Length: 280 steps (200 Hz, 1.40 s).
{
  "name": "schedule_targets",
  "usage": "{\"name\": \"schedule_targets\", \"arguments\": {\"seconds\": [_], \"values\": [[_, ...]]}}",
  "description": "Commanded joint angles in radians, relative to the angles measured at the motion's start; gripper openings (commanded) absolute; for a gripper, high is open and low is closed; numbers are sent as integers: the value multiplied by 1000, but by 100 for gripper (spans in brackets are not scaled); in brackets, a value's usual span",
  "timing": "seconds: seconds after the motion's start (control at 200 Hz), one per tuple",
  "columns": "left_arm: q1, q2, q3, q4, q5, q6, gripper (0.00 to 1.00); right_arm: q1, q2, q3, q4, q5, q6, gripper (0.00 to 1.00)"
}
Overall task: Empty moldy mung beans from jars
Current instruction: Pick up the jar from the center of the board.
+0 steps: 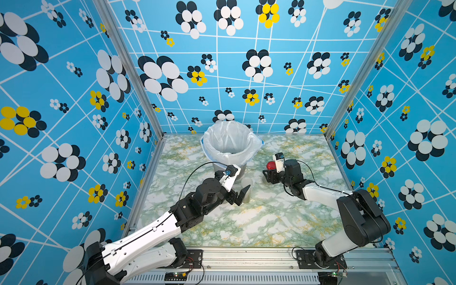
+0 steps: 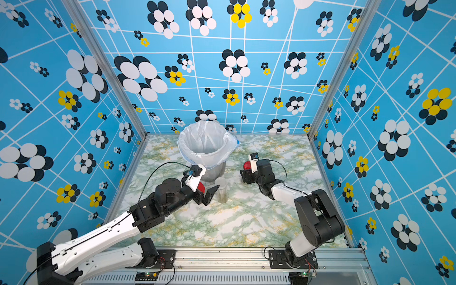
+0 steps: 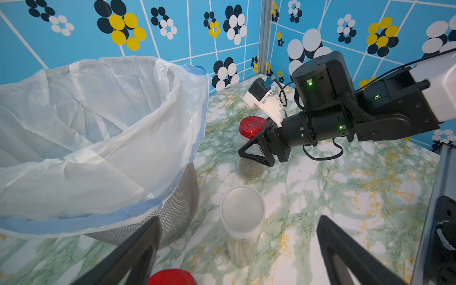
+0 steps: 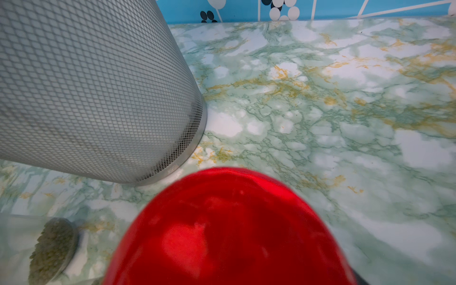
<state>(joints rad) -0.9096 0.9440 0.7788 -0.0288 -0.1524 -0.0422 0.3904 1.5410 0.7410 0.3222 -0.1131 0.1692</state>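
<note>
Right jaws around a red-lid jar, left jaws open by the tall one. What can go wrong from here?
1. The right gripper straddles the red-lidded jar below its lid. Its grip is unclear, and the smooth clear wall may slip or tip on lifting.
2. The left gripper, jaws open, sits close to the tall jar, which has a frosted lid. A bump could tip it over.
3. A second red-lidded jar stands right under that wrist, easy to clip.

Scanning for anything legible: I get one short line of dark print on the white camera housing (image 1: 279,161) at the right wrist, visible in both top views but too small for me to read. Faint marks on the red jar lid (image 3: 252,125) are blurred. No label, brand or number is readable.
</note>
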Motion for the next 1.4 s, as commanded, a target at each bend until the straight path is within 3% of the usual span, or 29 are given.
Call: {"name": "schedule_targets", "arguments": {"seconds": [0.0, 0.36, 0.695, 0.944, 1.394], "values": [[11, 28, 17, 18, 43, -8, 99, 8, -98, 57, -120, 22, -11, 66], [18, 118, 111, 39, 180, 29, 100, 10, -323, 238, -434, -24, 74, 67], [131, 322, 285, 89, 526, -33, 100, 10, -415, 392, -538, -178, 193, 66], [138, 481, 437, 73, 595, -22, 100, 10, -462, 423, -531, -270, 225, 64], [146, 582, 510, 156, 567, -39, 100, 9, -456, 423, -481, -374, 268, 65]]}}
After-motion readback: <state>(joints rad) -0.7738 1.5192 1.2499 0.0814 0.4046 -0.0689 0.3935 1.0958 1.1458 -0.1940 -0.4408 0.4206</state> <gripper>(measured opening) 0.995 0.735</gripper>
